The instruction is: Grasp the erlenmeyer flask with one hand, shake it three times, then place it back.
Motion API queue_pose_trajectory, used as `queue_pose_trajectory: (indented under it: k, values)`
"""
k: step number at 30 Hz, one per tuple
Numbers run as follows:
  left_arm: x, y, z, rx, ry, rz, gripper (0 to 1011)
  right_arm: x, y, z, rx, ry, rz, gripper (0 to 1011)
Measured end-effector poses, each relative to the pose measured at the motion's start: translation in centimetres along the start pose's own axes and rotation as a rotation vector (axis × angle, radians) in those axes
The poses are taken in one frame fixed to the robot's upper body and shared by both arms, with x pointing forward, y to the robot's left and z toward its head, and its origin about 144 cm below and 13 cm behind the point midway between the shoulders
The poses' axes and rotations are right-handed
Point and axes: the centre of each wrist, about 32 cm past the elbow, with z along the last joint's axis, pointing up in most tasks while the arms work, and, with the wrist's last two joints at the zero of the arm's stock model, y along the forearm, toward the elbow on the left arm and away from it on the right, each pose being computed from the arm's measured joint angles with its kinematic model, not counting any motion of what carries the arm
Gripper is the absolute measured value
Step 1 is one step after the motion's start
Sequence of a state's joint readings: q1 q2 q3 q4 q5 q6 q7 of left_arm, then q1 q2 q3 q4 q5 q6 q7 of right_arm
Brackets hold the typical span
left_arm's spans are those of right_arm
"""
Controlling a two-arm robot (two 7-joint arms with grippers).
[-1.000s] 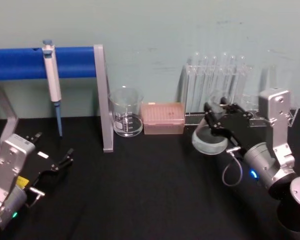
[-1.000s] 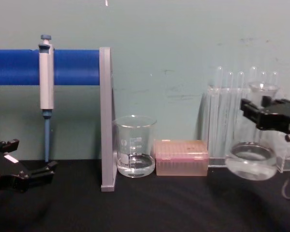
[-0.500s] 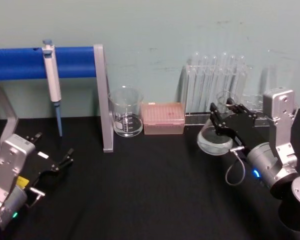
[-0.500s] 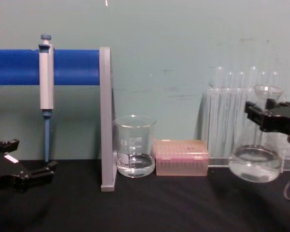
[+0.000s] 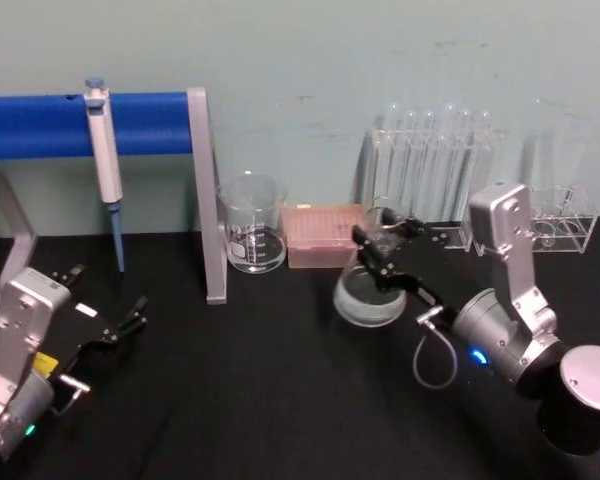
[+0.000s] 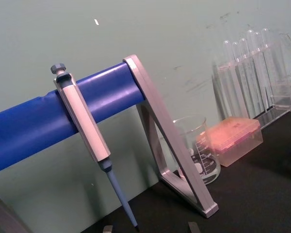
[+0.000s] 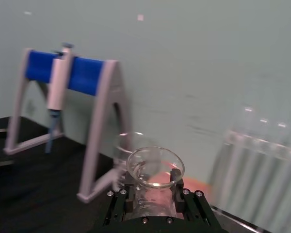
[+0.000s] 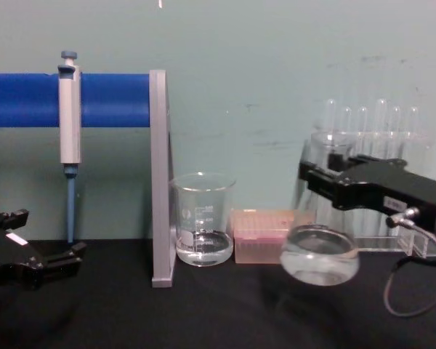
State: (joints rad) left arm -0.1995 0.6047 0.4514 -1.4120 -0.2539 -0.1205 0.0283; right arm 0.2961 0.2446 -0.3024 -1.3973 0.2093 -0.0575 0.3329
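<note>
One erlenmeyer flask (image 8: pixel 320 256), neck inside right claw (image 8: pixel 325 174).

On the black worktop (image 5: pixel 250 400), a grey-legged stand (image 5: pixel 206 210) holds a blue bar (image 5: pixel 40 125) that carries a pipette (image 5: pixel 102 145) hanging tip down. Right of the leg stands a glass beaker (image 5: pixel 252 238) with a little clear liquid, a pink box (image 5: pixel 318 236) just beside it, then a row of upright test tubes (image 5: pixel 446 160).

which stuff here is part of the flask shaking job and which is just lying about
In the job: erlenmeyer flask, held at its neck by the right gripper.

Lying about: beaker, pink tip box, test tubes, pipette on the blue stand; left gripper parked, open.
</note>
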Motion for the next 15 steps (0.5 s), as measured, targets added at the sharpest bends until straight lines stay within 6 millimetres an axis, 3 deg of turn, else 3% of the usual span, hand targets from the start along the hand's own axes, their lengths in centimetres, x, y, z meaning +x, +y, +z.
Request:
queue_pose_trajectory:
  k: [15]
  values:
    - [0.0, 0.0, 0.0, 0.0, 0.0, 0.0, 1001, -1.02, 0.9, 0.31, 0.031, -0.007, 0.208, 452]
